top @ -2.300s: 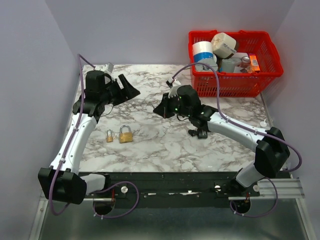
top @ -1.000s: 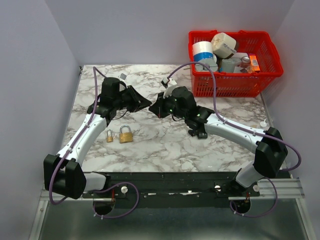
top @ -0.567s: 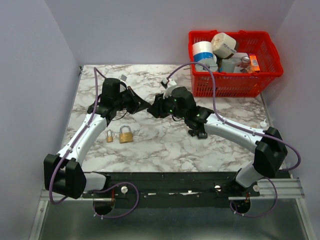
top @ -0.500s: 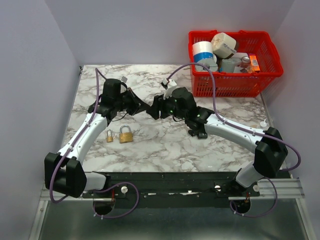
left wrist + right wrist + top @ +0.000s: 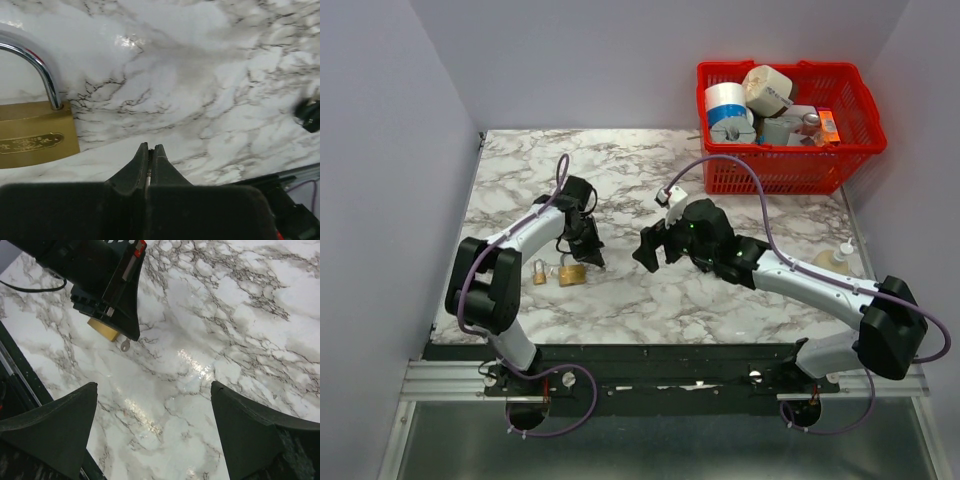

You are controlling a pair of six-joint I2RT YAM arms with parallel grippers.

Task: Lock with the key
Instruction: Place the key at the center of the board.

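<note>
My left claw [image 5: 150, 149] is pinched tight on what looks like the small thin metal key [image 5: 125, 345]. Only a sliver of it pokes out below the tips, low over the white marble tabletop [image 5: 650, 300]. The larger brass padlock with a steel shackle [image 5: 30, 140] lies at nine o'clock of those tips, just beside them. I should find its keyhole first, square the blade to it, and enter slowly. My right claw [image 5: 153, 390] is spread wide at three o'clock, free to steady the body.
</note>
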